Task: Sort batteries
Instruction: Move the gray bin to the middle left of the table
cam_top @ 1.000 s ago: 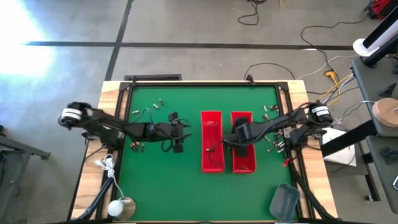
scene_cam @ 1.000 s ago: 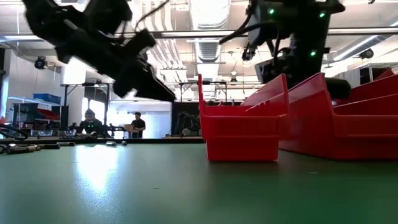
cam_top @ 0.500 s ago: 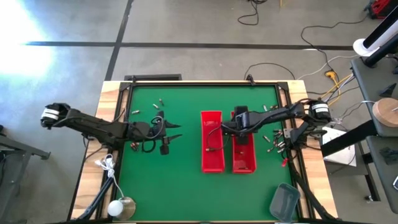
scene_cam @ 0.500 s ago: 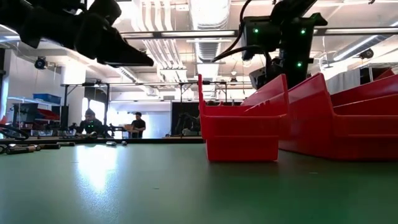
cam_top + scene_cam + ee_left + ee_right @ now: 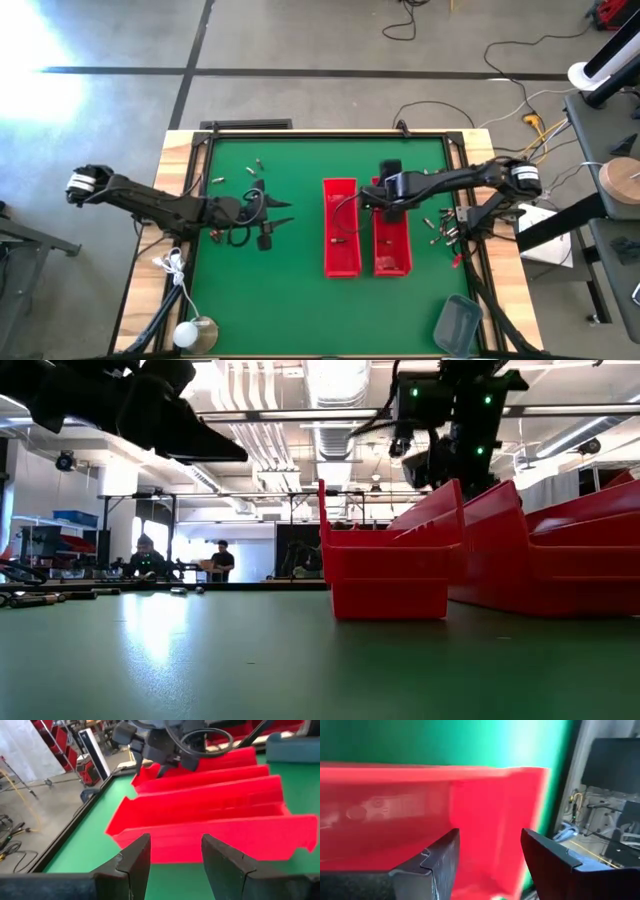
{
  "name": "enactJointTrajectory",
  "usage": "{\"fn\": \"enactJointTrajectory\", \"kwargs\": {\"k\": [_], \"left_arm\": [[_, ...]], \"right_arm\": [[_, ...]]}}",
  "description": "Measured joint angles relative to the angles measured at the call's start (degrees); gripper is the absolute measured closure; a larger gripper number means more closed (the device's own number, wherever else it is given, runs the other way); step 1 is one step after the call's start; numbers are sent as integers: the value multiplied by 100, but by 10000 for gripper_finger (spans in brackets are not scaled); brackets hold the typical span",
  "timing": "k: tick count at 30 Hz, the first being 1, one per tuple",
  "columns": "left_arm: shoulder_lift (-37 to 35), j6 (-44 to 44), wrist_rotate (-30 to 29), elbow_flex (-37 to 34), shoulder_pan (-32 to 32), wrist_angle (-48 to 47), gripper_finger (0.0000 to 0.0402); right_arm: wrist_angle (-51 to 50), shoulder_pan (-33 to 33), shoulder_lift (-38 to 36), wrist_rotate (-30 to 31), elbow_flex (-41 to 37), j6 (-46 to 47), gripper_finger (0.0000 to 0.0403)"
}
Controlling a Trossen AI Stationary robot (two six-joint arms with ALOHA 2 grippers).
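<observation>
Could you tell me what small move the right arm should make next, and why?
Probably swing the right pincer out toward the loose batteries by the table's right edge. Its fingers stand apart with nothing between them, over the far end of the right red bin, so it looks ready for another pick. The left pincer waits open over the mat.

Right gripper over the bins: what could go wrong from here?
1. The right gripper hangs open at the far end of the right red bin, close to the wall; descending, it could clip the rim.
2. Loose batteries lie beside that arm; a sweep back might scatter them.
3. The left gripper is open and empty, facing the left red bin.
</observation>
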Motion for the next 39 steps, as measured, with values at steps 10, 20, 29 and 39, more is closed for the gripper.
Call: {"fn": "enactJointTrajectory", "kwargs": {"k": [10, 20, 29, 39], "left_arm": [[134, 81, 0, 385, -449, 309, 246], [1194, 41, 2, 659, -872, 1305, 246], [2702, -349, -971, 1418, -1435, 1194, 246], [3473, -670, -1368, 2915, -2298, 956, 246]], "right_arm": [[-207, 565, -916, 17, 720, 542, 197], [-94, 1943, -1389, 808, 758, 1824, 213], [-70, 4046, -1193, 993, 762, 2643, 244], [-1489, 5713, -708, -47, 1992, 5346, 223]]}}
